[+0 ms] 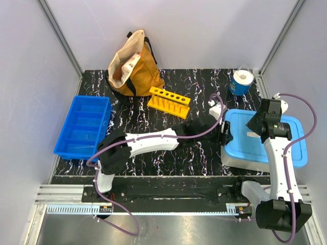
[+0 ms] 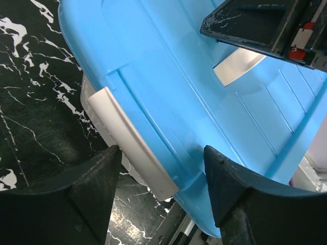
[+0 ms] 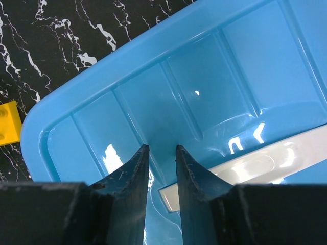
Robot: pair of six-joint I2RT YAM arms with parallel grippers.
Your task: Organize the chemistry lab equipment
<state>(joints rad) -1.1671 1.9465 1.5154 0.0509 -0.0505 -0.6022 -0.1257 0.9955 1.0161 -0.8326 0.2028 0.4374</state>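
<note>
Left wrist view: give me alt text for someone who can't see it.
Two black fingers, spread apart, straddle the white latch at the edge of a light blue plastic lid. Black white-veined marble tabletop shows at left; a dark part of the other arm hangs over the lid at top right.

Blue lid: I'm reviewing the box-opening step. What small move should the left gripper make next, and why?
Probably close the left gripper on the white latch. Its open jaws straddle that latch at the edge of the blue lid without pinching it, and the lid sits shut on the box.
</note>
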